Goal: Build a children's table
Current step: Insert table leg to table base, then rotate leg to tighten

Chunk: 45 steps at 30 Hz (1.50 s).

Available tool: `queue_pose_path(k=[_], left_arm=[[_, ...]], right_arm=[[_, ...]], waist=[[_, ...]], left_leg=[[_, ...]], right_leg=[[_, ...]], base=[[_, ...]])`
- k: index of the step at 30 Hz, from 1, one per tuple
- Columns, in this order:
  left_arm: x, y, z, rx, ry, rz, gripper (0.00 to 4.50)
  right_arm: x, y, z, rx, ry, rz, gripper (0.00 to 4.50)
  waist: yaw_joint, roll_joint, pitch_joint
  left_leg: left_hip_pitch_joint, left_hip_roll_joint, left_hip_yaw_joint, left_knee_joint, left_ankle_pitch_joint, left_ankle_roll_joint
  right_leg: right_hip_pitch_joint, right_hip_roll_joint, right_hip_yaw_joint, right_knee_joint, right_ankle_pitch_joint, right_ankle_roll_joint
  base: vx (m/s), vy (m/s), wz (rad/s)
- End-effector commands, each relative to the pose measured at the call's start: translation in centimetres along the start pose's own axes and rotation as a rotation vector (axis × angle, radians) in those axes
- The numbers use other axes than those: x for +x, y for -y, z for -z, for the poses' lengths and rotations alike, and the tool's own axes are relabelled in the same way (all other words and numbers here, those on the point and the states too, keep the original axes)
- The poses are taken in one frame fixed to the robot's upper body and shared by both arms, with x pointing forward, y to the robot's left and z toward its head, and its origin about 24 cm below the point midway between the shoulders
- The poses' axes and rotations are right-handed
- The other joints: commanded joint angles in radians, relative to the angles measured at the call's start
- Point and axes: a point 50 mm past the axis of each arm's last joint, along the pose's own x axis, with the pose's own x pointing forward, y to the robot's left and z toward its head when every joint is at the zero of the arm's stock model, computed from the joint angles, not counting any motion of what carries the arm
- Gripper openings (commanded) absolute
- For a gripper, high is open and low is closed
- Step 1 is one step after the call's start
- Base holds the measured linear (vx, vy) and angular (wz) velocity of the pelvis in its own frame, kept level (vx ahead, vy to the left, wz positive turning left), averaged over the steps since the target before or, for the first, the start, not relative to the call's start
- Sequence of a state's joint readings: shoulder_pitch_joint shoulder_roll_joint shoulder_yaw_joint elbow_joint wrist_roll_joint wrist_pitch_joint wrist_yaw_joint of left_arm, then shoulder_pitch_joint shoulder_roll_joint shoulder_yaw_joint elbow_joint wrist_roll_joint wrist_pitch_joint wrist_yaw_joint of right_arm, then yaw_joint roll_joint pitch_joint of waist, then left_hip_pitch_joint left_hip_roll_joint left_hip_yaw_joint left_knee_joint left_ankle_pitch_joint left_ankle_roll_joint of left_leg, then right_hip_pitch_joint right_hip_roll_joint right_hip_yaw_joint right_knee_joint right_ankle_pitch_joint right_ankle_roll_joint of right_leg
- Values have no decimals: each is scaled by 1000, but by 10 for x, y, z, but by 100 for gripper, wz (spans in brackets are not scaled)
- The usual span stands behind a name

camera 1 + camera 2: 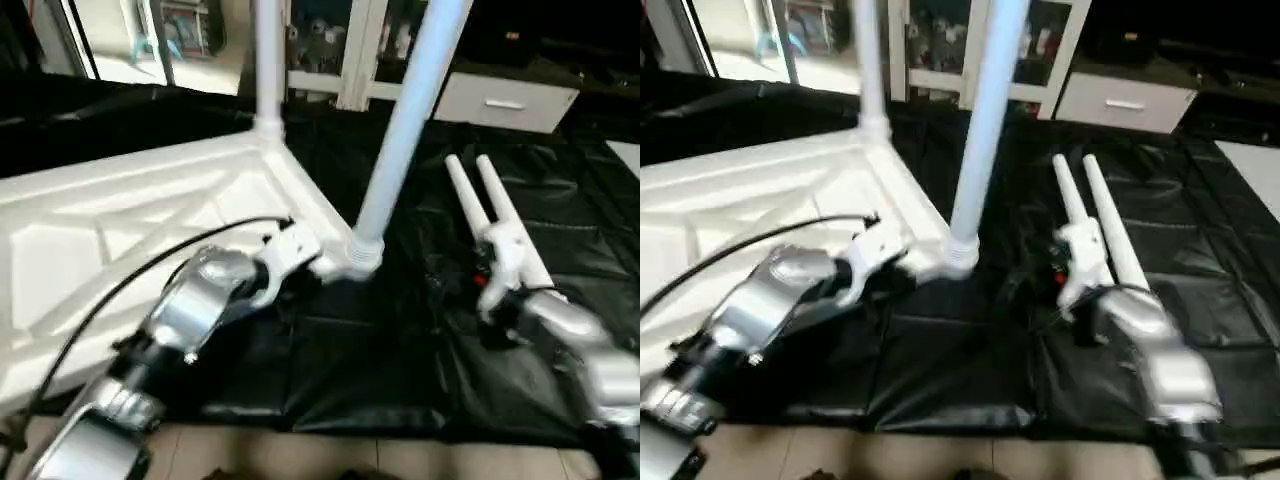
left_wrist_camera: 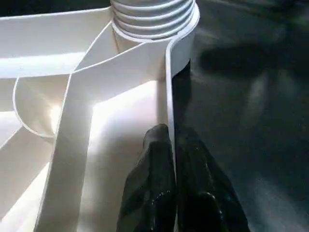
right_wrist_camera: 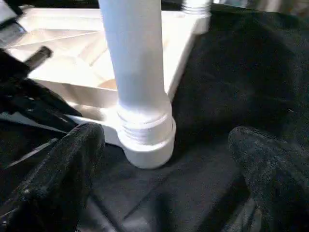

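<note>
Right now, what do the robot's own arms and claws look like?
Both forearms are rounded silver metal casings: the left forearm and the right forearm. A thin black cable arcs along the left one. White housings sit at the wrists, with a small red spot by the right one. The left claw and right claw have matte black, rounded fingers.

One white table top (image 1: pixel 120 230) lies underside up at the left of the frame. Four white legs in all: two stand upright in its corner sockets, one (image 1: pixel 268 60) at upper centre-left and one (image 1: pixel 405 130) at centre, and two loose legs (image 1: pixel 490 215) lie side by side at centre right. One black mat (image 1: pixel 400 360) is spread underneath. Two silver arms, each with one pincer: left pincer (image 2: pixel 175 159), right pincer (image 3: pixel 164 169).
</note>
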<state>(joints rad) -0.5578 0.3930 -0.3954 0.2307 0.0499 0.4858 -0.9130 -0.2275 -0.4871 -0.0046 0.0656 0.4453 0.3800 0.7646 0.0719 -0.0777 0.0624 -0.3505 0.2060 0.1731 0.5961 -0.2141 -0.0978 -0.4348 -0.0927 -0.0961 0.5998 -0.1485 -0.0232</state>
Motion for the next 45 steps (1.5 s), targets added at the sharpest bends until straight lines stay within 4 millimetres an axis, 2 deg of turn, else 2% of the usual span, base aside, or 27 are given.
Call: queue_pose_path(k=[1, 2, 4, 6, 8, 10, 14, 16, 18, 21, 24, 25, 27, 31, 32, 35, 41, 45], left_arm=[[3, 13, -14, 62, 80, 100, 0], [0, 21, -14, 87, 98, 173, 0], [-2, 27, -13, 94, 99, 229, 0], [-4, 33, -12, 118, 94, 277, 0], [-5, 34, -11, 125, 89, 288, 0], [-5, 34, -10, 130, 85, 298, 0], [-6, 34, -10, 137, 81, 306, 0], [-7, 34, -10, 138, 80, 307, 0], [-7, 33, -10, 141, 73, 306, 0], [-7, 33, -9, 142, 68, 307, 0], [-8, 34, -8, 140, 66, 309, 0], [-8, 34, -7, 139, 64, 309, 0], [-8, 34, -7, 139, 62, 309, 0], [-8, 33, -7, 139, 59, 308, 0], [-8, 33, -7, 140, 58, 308, 0], [-8, 33, -7, 140, 56, 308, 0], [-9, 33, -6, 138, 54, 308, 0], [-9, 33, -6, 137, 51, 308, 0]], right_arm=[[-2, -5, -4, -8, -3, -71, 446], [-4, -9, -3, -25, -41, -135, 446], [-5, -11, -2, -55, -83, -174, 446], [-4, -12, 0, -89, -128, -197, 446], [-3, -13, 1, -95, -143, -223, 446], [-1, -14, 2, -109, -157, -246, 446], [2, -15, 3, -146, -186, -294, 446], [3, -16, 4, -150, -197, -319, 446], [5, -14, 3, -150, -194, -337, 420], [8, -12, 3, -157, -192, -337, 407], [11, -12, 2, -161, -181, -339, 407], [12, -11, 1, -160, -174, -342, 407], [13, -11, 1, -158, -168, -352, 379], [15, -12, 2, -157, -171, -373, 355], [16, -12, 2, -156, -170, -378, 333], [19, -14, 4, -149, -171, -404, 312], [21, -14, 5, -145, -167, -424, 261], [23, -15, 6, -143, -161, -434, 238]], waist=[[7, 2, -68], [9, -1, -68], [15, 1, -69], [23, 1, -69], [25, 1, -71], [26, 1, -70], [28, 0, -71], [27, 0, -71], [26, -4, -73], [28, -5, -74], [27, -5, -74], [27, -9, -74], [28, -6, -74], [28, -5, -73], [28, -7, -73], [27, -6, -75], [29, -7, -76], [29, -8, -75]], left_leg=[[-4, 25, 1, -70, -131, 60], [-5, 27, 0, -70, -125, 60], [-3, 28, 0, -70, -111, 58], [5, 27, 6, -67, -96, 61], [5, 27, 7, -66, -90, 61], [0, 26, 5, -66, -95, 60], [-2, 25, 3, -66, -119, 43], [-3, 25, 2, -66, -110, 43], [-5, 24, 3, -63, -95, 51], [-4, 24, 4, -61, -79, 54], [-5, 23, 3, -60, -74, 55], [-6, 23, 4, -60, -75, 55], [-5, 23, 4, -59, -79, 54], [-6, 24, 3, -59, -95, 50], [-6, 23, 3, -59, -99, 50], [-7, 23, 2, -59, -96, 49], [-6, 23, 3, -57, -67, 57], [-7, 22, 3, -57, -77, 55]], right_leg=[[70, -53, 52, -71, -300, -146], [70, -52, 52, -68, -291, -148], [71, -53, 52, -62, -266, -157], [63, -50, 55, -61, -239, -171], [64, -48, 55, -55, -209, -185], [68, -49, 55, -54, -212, -183], [70, -52, 54, -59, -266, -158], [71, -51, 54, -56, -252, -159], [72, -51, 54, -53, -234, -164], [71, -50, 55, -51, -222, -170], [72, -50, 54, -49, -221, -174], [72, -50, 54, -50, -226, -172], [72, -51, 55, -50, -236, -169], [72, -51, 54, -52, -259, -162], [71, -50, 54, -53, -265, -160], [71, -50, 53, -51, -270, -156], [72, -50, 54, -44, -216, -178], [73, -50, 54, -47, -240, -173]], base=[[0, 0, 0], [0, 0, 0], [0, 0, 0], [0, 0, 0], [0, 0, 0], [0, 0, 0], [0, 0, 0], [0, 0, 0], [0, 0, 0], [0, 0, 0], [0, 0, 0], [0, 0, 0], [0, 0, 0], [0, 0, 0], [0, 0, 0], [0, 0, 0], [0, 0, 0], [0, 0, 0]])
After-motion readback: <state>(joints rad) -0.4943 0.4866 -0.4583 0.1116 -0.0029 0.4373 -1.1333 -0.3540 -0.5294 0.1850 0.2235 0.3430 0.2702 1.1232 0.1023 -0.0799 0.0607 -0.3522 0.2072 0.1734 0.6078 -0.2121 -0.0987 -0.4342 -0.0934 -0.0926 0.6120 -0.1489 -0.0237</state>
